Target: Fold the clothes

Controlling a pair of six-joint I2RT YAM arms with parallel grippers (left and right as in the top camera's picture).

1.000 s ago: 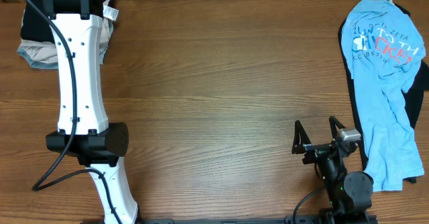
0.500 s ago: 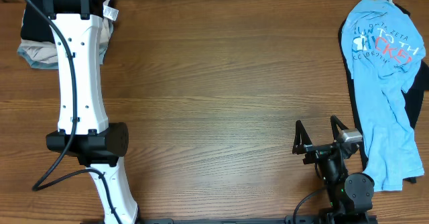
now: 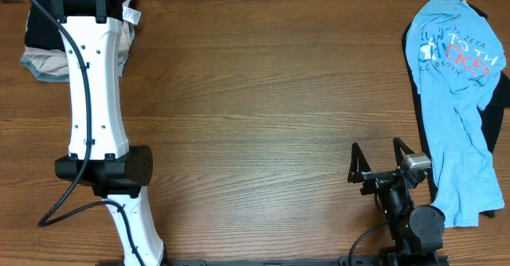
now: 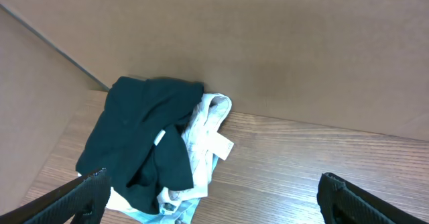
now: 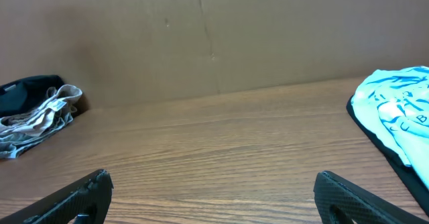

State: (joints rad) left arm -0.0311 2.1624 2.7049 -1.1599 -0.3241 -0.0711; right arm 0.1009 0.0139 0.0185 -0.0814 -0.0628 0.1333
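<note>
Nothing looks folded yet. The light blue tee (image 3: 456,107) lies rumpled along the right edge of the worktop (image 3: 263,115), over a dark garment (image 3: 499,111). A black shirt (image 4: 134,137) is heaped with pale pieces (image 4: 204,140) and a white tag (image 4: 223,147) in the worktop's far left corner. The left pincer (image 4: 214,187) hangs above that heap, spread wide and empty. The right pincer (image 3: 374,156), near the worktop's front edge, also gapes wide and holds nothing. All the folding remains.

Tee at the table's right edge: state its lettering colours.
Red and white lettering on the light blue tee; the overhead view shows it best.
</note>
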